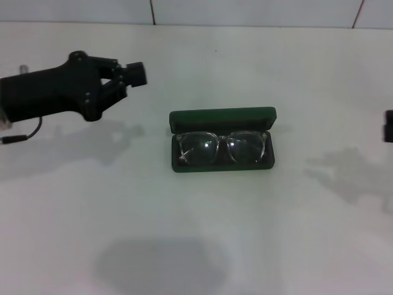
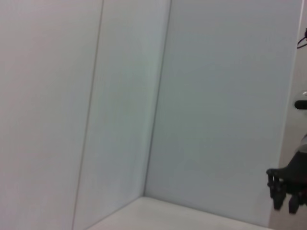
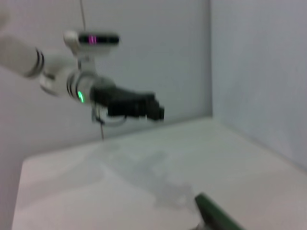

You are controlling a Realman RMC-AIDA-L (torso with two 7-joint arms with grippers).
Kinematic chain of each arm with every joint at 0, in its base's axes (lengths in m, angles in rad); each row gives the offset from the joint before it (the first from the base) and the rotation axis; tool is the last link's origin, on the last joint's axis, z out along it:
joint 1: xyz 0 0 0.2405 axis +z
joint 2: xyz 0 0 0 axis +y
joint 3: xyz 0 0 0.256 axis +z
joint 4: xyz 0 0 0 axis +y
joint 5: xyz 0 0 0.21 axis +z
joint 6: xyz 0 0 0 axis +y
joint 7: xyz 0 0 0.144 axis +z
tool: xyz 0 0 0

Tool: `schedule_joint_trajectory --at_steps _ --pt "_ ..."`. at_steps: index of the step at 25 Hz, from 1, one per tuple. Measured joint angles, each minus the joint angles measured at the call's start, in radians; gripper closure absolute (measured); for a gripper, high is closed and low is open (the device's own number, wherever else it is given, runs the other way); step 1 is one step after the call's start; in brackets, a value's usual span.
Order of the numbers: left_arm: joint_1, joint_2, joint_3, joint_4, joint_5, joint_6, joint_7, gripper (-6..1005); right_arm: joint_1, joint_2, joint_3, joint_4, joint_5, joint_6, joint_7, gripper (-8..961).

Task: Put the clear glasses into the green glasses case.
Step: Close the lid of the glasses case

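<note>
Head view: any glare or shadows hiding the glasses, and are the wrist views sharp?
Head view: the clear glasses show plainly in the green glasses case, with small glints only; soft shadows lie on the table. Right wrist view: left hand is blurred. Left wrist view: mostly bare wall.

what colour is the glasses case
Dark green: the green glasses case shows best in the head view, with the clear glasses inside.

I count one green glasses case (image 1: 222,117) and one pair of clear glasses (image 1: 221,147). Two of my grippers show: left gripper (image 1: 136,73), right gripper (image 1: 389,125).
</note>
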Motion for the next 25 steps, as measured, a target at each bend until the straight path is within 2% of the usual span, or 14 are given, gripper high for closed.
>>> schedule_joint_trajectory --at_steps 2,5,6,7,10,13,18,19,25 --pt "-0.026 -0.003 0.000 -0.004 0.026 -0.015 -0.016 939 0.000 0.000 0.070 0.061 0.013 -0.029 -0.067 860" --pt "-0.071 -0.014 0.000 -0.022 0.087 -0.051 -0.058 926 -0.003 0.000 0.168 0.148 0.057 -0.057 -0.153 763" --pt "-0.086 -0.020 0.000 -0.032 0.110 -0.066 -0.069 922 -0.003 0.000 0.195 0.172 0.076 -0.069 -0.175 730" --pt "-0.111 -0.040 0.000 -0.057 0.129 -0.088 -0.080 917 -0.002 0.000 0.228 0.204 0.099 -0.084 -0.199 698" --pt "-0.138 -0.057 0.000 -0.088 0.137 -0.102 -0.097 897 0.000 -0.002 0.290 0.253 0.129 -0.103 -0.248 507" --pt "-0.170 -0.066 0.000 -0.107 0.149 -0.110 -0.106 873 -0.003 -0.003 0.307 0.274 0.119 -0.079 -0.260 442" --pt "-0.209 -0.062 0.000 -0.116 0.163 -0.111 -0.118 834 -0.008 -0.003 0.309 0.326 0.100 -0.051 -0.308 335" --pt "-0.233 -0.064 0.000 -0.130 0.166 -0.118 -0.138 826 -0.008 -0.003 0.310 0.339 0.100 -0.047 -0.318 313" --pt "-0.278 -0.081 0.000 -0.139 0.218 -0.173 -0.163 724 -0.006 -0.003 0.311 0.372 0.099 -0.028 -0.347 163"
